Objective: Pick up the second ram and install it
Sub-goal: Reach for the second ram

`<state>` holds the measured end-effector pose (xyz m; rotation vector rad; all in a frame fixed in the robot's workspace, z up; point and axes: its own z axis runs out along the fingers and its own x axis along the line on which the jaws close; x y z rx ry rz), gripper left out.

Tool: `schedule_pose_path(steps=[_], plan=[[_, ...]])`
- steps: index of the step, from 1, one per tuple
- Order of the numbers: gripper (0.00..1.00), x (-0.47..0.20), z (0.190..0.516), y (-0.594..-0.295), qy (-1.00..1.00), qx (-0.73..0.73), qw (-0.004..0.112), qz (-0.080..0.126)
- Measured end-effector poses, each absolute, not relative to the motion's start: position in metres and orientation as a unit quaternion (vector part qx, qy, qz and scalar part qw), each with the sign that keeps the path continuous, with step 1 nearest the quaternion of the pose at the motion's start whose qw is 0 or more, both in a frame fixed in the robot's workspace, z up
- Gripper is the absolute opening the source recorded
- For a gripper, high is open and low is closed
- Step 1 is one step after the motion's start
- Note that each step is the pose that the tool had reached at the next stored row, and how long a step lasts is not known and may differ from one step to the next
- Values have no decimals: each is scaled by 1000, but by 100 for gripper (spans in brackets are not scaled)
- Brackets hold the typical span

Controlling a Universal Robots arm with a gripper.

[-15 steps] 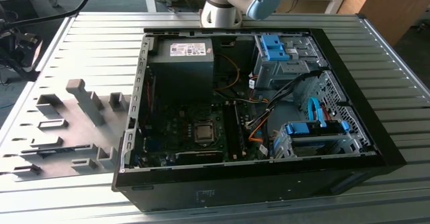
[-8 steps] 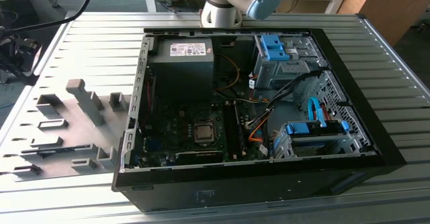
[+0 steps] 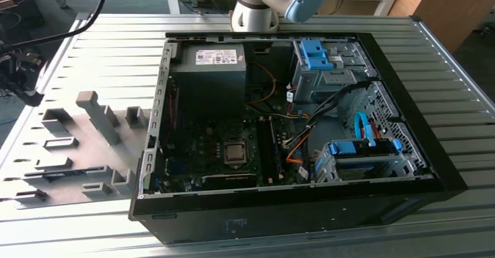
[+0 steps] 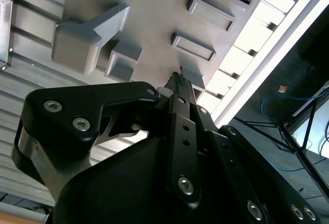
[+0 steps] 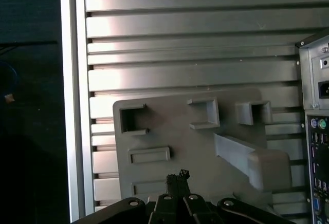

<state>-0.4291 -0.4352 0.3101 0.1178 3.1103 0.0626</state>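
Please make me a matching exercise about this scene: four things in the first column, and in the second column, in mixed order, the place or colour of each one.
Column one
1. gripper
2. holder tray
3. drive bracket
4. PC case

Column two
a. black, lying on the table with its side open
b. blue, inside the case
c. grey, on the table, at the exterior view's left of the case
d. above the grey tray, as the first wrist view shows

Pairs: 1-d, 2-c, 3-b, 4-a
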Motion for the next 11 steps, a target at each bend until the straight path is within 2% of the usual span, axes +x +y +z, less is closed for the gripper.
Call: schedule_pose_path(steps=[11], plan=[[11, -429, 304, -442, 999, 38, 14, 20]])
